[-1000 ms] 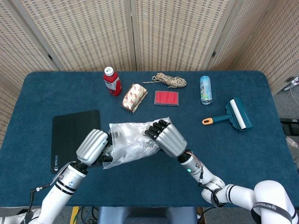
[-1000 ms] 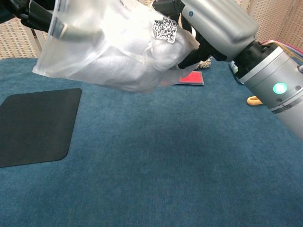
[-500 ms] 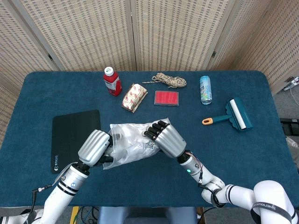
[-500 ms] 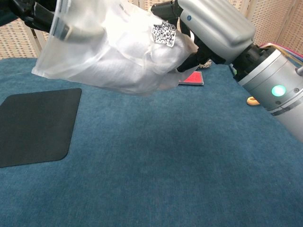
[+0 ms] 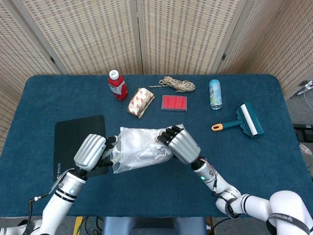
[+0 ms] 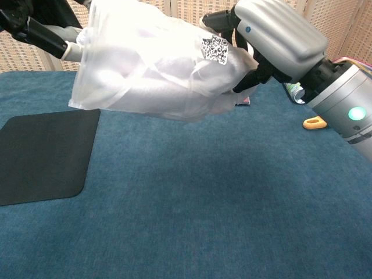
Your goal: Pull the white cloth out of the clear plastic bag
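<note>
**Bag held in the air, cloth not out yet**

Since the earlier frame, the left hand (image 5: pixel 91 151) has drawn back to the left and the clear plastic bag (image 5: pixel 139 148) has shifted right. The bag hangs above the counter (image 5: pixel 161 191) between both hands, with the white cloth (image 6: pixel 157 87) inside. The right hand (image 5: pixel 182 145) pinches the bag's right end. I judge the next move is for the right hand to let go of the bag. The left fingers (image 5: pixel 108 143) sit at the bag's left edge; whether they hold it, I cannot tell.
</note>
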`<action>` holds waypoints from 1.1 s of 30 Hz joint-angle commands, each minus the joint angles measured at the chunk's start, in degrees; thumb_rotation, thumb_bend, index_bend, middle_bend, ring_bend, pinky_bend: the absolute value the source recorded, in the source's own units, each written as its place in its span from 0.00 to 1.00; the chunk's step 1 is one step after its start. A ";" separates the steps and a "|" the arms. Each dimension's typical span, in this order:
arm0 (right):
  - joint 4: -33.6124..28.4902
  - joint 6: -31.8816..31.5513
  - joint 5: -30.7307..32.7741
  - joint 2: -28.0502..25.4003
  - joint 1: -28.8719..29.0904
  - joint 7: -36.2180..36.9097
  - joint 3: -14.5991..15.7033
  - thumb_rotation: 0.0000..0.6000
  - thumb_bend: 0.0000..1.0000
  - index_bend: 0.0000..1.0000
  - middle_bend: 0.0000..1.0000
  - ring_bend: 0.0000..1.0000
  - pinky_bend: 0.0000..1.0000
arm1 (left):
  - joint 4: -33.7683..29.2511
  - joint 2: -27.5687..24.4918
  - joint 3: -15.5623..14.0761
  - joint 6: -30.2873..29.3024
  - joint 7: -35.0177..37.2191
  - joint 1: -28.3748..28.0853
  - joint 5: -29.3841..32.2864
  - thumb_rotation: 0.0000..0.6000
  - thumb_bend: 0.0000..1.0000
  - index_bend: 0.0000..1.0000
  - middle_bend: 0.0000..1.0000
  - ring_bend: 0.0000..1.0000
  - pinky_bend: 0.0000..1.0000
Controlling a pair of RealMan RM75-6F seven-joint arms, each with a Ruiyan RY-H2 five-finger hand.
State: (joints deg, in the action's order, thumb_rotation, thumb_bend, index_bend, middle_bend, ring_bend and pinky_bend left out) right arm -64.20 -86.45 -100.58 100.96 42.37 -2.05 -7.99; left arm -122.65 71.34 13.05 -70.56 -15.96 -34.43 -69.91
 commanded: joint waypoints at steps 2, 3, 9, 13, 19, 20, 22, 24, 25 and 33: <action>0.51 0.62 0.44 0.04 -0.38 0.38 0.48 1.00 0.34 0.52 0.61 0.57 0.66 | 0.79 -0.33 -0.03 -0.55 0.68 0.51 0.21 1.00 0.44 0.74 1.00 1.00 1.00; 0.61 0.80 0.52 0.01 -0.48 0.48 0.64 1.00 0.33 0.52 0.61 0.57 0.66 | 0.99 -0.42 -0.03 -0.64 0.89 0.64 0.29 1.00 0.44 0.74 1.00 1.00 1.00; 0.96 1.93 0.97 -0.43 -1.24 1.26 1.77 1.00 0.29 0.52 0.60 0.56 0.66 | 2.64 -0.19 -0.51 -0.62 1.98 1.15 0.73 1.00 0.44 0.74 1.00 1.00 1.00; 0.93 2.96 1.28 -0.97 -1.67 1.57 2.50 1.00 0.24 0.51 0.57 0.54 0.66 | 3.57 0.48 -0.93 -0.44 1.98 1.20 0.72 1.00 0.44 0.74 1.00 1.00 1.00; -0.24 5.70 2.44 -2.44 -2.31 0.74 3.44 1.00 0.01 0.39 0.46 0.43 0.59 | 4.46 1.28 -1.41 -0.21 1.44 1.19 0.98 1.00 0.44 0.74 1.00 1.00 1.00; -0.54 6.38 2.77 -2.75 -2.43 0.41 3.61 1.00 0.00 0.37 0.44 0.41 0.57 | 4.60 1.48 -1.52 -0.11 1.37 1.16 1.07 1.00 0.44 0.74 1.00 1.00 1.00; -1.61 8.52 3.93 -3.69 -2.69 -0.72 3.95 1.00 0.00 0.29 0.39 0.36 0.53 | 4.80 1.85 -1.75 0.03 1.30 1.19 1.22 1.00 0.44 0.74 1.00 1.00 1.00; -3.22 11.03 5.31 -4.84 -2.90 -2.23 4.25 1.00 0.00 0.19 0.33 0.30 0.46 | 5.08 2.35 -2.17 0.23 1.04 1.18 1.11 1.00 0.44 0.74 1.00 1.00 1.00; -3.93 11.98 5.85 -5.31 -2.97 -2.84 4.34 1.00 0.00 0.17 0.31 0.28 0.45 | 5.26 2.60 -2.38 0.32 0.80 1.16 1.02 1.00 0.44 0.74 1.00 1.00 1.00; -9.29 15.05 8.61 -8.45 -3.95 -6.58 4.04 1.00 0.00 0.06 0.21 0.22 0.40 | 6.71 4.52 -3.60 1.00 -1.22 0.90 1.16 1.00 0.44 0.74 1.00 1.00 1.00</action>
State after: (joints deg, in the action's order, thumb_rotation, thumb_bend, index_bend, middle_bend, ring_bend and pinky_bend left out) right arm -72.71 -71.62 -92.60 92.93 38.81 -7.72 -3.71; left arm -116.01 75.77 9.54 -69.65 -17.09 -33.51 -68.81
